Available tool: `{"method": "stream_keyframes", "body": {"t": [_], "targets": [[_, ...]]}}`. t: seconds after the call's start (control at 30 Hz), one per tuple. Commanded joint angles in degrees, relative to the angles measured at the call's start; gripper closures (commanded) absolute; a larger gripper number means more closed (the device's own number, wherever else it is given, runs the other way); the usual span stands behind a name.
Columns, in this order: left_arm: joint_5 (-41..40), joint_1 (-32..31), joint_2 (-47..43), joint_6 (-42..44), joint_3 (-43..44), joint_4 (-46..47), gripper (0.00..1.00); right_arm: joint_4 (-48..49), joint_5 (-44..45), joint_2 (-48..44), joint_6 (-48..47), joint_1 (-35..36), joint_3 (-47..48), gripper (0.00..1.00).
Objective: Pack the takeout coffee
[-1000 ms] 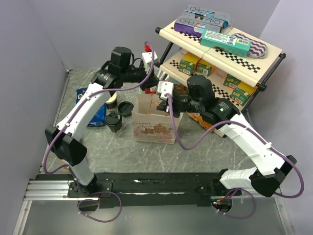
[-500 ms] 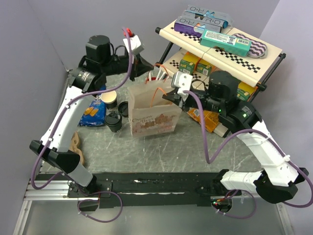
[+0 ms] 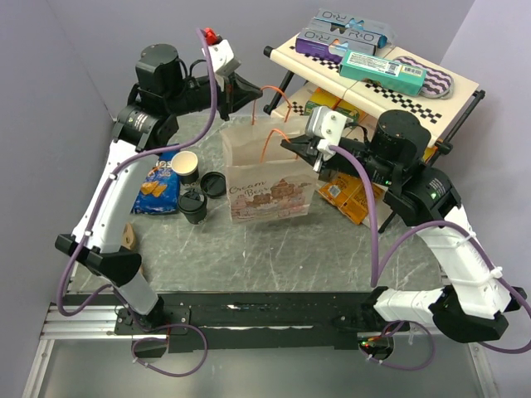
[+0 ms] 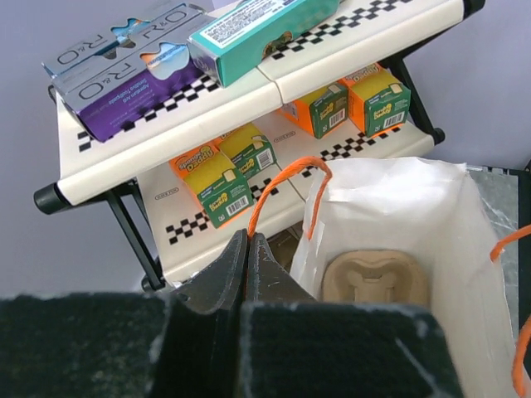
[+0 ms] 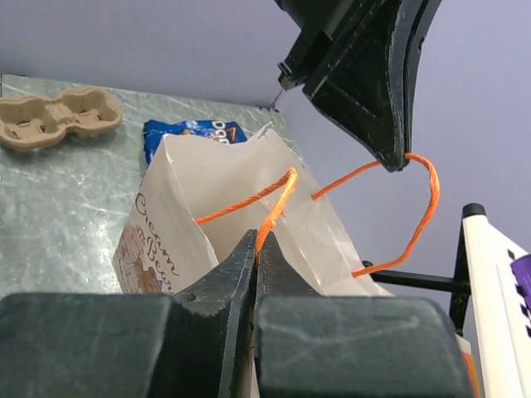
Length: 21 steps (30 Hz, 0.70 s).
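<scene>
Coffee cup (image 3: 186,167), probably light and crushable, is best taken by its sleeve; orange bag handles (image 5: 284,189) are pinched by left fingers (image 4: 228,274) and right fingers (image 5: 232,274).

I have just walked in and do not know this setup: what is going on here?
Both arms hold the paper bag by its orange handles, one each: the left gripper and the right gripper are shut on them, so the bag stands open. A cardboard cup tray lies inside. The lidded coffee cup stands on the table left of the bag, not yet packed.
</scene>
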Motion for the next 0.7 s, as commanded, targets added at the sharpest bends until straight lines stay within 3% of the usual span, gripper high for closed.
{"method": "stream_keyframes", "body": {"t": [0.0,0.27,0.3,0.33,0.37,0.4,0.43,0.47,0.53,0.67], "targets": [[-0.13,0.13,0.00,-0.18,0.83,2.23,0.99,2.25,0.27,-0.30,0.06,0.07,0.79,1.00],[-1.53,0.13,-2.98,1.40,-12.24,3.72,0.99,3.39,0.80,-2.67,1.73,0.08,-9.11,1.00],[-1.88,0.13,-3.33,1.41,-14.10,3.90,0.99,3.83,0.45,-3.29,1.47,0.08,-11.14,0.96],[-2.58,0.13,-4.38,1.23,-16.12,4.07,0.98,4.09,0.19,-3.90,2.07,0.16,-13.25,0.77],[-2.59,0.13,-5.09,1.41,-21.36,4.42,0.76,4.18,0.10,-5.56,2.69,0.16,-18.06,0.65],[-2.50,0.13,-5.79,2.45,-24.03,4.43,0.60,3.75,-0.34,-6.45,3.04,0.16,-20.54,0.46],[-2.50,0.13,-7.54,2.46,-26.75,4.51,0.46,3.57,-0.69,-7.42,4.26,-0.01,-23.00,0.00],[-2.85,0.13,-8.69,1.85,-31.30,5.04,0.26,3.13,-1.74,-9.25,4.71,-0.01,-25.90,0.00],[-2.85,0.13,-13.15,0.88,-34.85,6.09,0.01,-0.12,-3.76,-10.67,3.41,0.16,-25.76,0.00],[-6.01,0.22,-20.29,-2.98,-41.18,13.38,0.01,-5.65,-5.52,-10.42,-0.73,-0.19,-19.36,0.00]]}}
